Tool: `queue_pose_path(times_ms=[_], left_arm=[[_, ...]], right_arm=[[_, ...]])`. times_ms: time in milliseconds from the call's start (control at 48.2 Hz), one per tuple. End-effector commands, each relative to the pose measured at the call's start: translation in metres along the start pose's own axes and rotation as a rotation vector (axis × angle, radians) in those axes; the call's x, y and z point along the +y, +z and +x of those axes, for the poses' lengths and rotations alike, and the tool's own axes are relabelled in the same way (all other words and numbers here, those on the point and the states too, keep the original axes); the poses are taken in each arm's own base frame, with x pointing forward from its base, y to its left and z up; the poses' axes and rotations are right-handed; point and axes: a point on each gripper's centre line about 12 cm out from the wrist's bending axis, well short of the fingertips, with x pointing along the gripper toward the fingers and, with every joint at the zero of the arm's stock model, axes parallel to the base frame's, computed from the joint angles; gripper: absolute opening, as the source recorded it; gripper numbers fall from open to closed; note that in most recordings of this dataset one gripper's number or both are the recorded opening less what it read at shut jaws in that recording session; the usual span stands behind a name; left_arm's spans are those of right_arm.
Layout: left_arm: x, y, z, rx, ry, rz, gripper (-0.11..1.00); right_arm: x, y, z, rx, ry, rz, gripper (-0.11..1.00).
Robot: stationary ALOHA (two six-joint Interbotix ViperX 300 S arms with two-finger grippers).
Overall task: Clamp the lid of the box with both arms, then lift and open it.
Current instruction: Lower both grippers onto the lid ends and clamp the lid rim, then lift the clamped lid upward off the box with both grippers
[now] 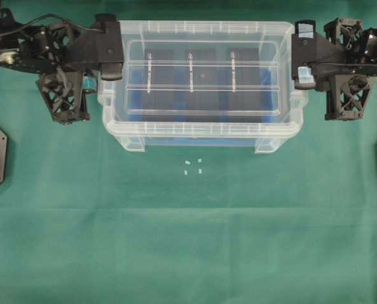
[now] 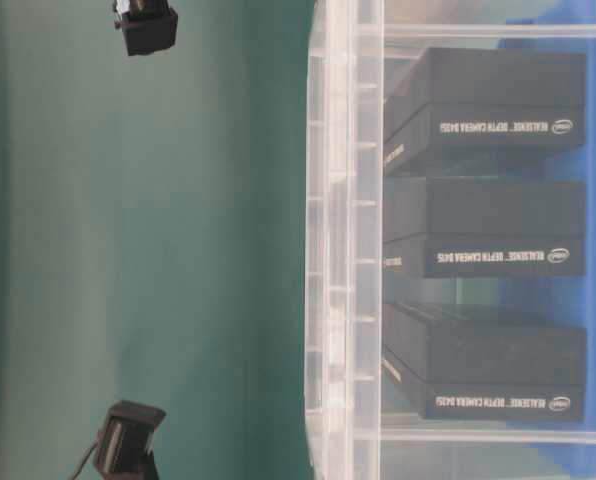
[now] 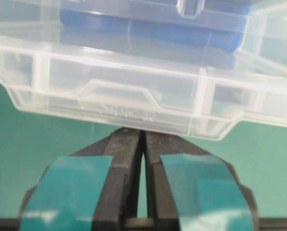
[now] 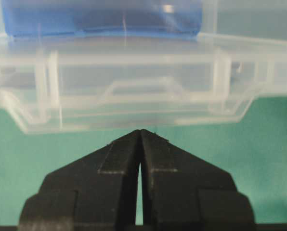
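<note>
On the green cloth (image 1: 188,240) near the far side of the overhead view sits the box (image 1: 201,136), a deep clear tub with its long axis running left to right between my two arms, the short ends facing my grippers. The lid (image 1: 201,76) looks to be seated on top, flat and level, its ribbed centre panel lying along the same axis above three black slim boxes (image 1: 202,79) and the blue base insert (image 1: 176,111). My left gripper (image 3: 143,137), with teal tape on its fingers (image 3: 66,187), has its tips pressed together and empty, touching or just short of the clear rim at that end. My right gripper (image 4: 140,134) is likewise pinched together on nothing, tips just below the rim ledge and apart from it. I judge the lid to be light, thin and somewhat flexible, with a smooth, slippery surface; gripped at one end only it would likely bow or twist, so both ends should be taken at once. The best purchase seems to be the small tab at the middle of each short end, though through clear plastic I cannot cleanly separate the lid's edge from the tub's lug. I would need to open both sets of fingers first and clamp gently, since hard plastic may crack or slip.
</note>
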Motion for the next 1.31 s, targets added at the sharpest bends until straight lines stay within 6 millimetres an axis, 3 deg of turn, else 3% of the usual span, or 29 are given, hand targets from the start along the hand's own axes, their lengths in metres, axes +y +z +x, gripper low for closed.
queue_pose_path(times_ms=[0, 602, 1286], left_arm=[[0.004, 0.013, -0.008, -0.038, 0.011, 0.001, 0.01], [0.004, 0.011, -0.006, -0.023, 0.008, 0.004, 0.01], [0.003, 0.009, -0.007, -0.023, 0.008, 0.000, 0.01]], right_arm=[[-0.004, 0.012, -0.007, -0.043, -0.008, 0.008, 0.00], [-0.004, 0.030, 0.000, -0.045, -0.004, -0.002, 0.00], [-0.003, 0.033, 0.000, -0.046, 0.000, -0.007, 0.00]])
